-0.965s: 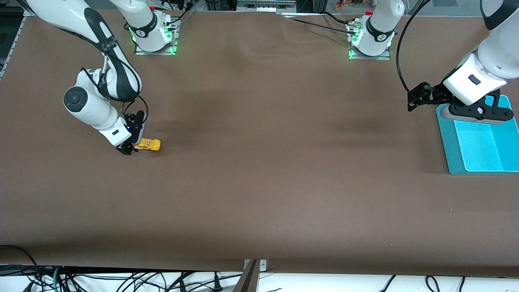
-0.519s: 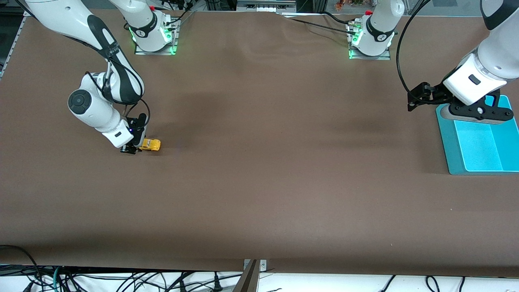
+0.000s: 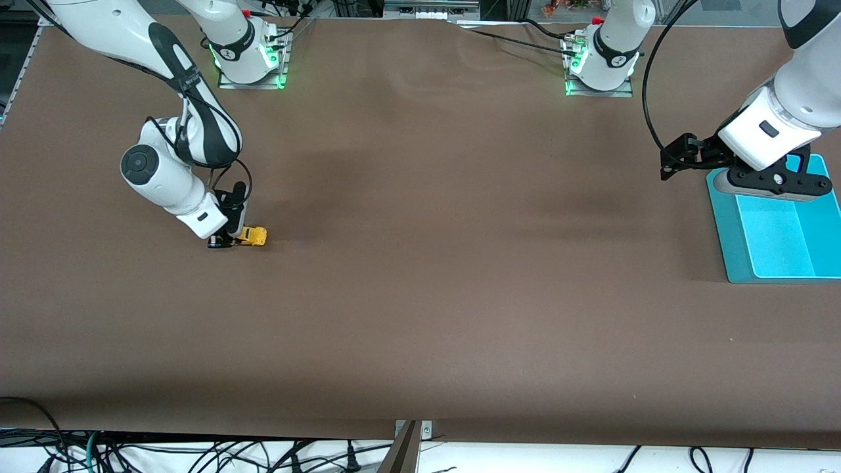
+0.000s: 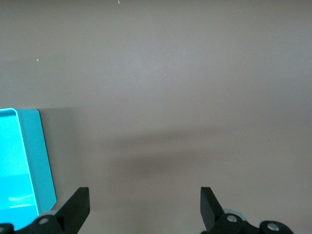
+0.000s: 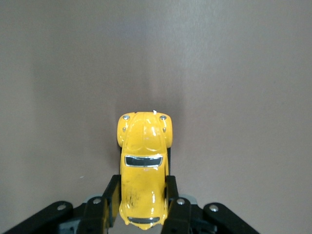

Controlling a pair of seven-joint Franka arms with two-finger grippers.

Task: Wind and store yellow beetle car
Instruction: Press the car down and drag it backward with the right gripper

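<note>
- Right gripper (image 3: 227, 240) is sitting down at table level toward the right arm's end of the table, fingers (image 5: 111, 195) closed in on the yellow beetle car (image 3: 252, 236), clamping its body from both sides.
- In the right wrist view the car (image 5: 144, 168) is lying straight between the two fingers, one end tucked in between them, the end with the small round lights sticking out past the tips.
- Car is resting wheels-down on the brown table (image 3: 420, 295), upright, not tilted as far as I can tell.
- Right arm is reaching down from its base, wrist angled toward the car.
- Left gripper (image 3: 677, 161) is hanging in the air with fingers spread wide, nothing between them; left arm is waiting.
- It is hovering over the table just beside the edge of the teal bin (image 3: 775, 226), at the left arm's end.
- Left wrist view is showing both open fingertips (image 4: 78, 207) over bare table, with a bin corner (image 4: 29, 161) at the side.
- Bin and car are sitting well apart, at the two ends of the table.
</note>
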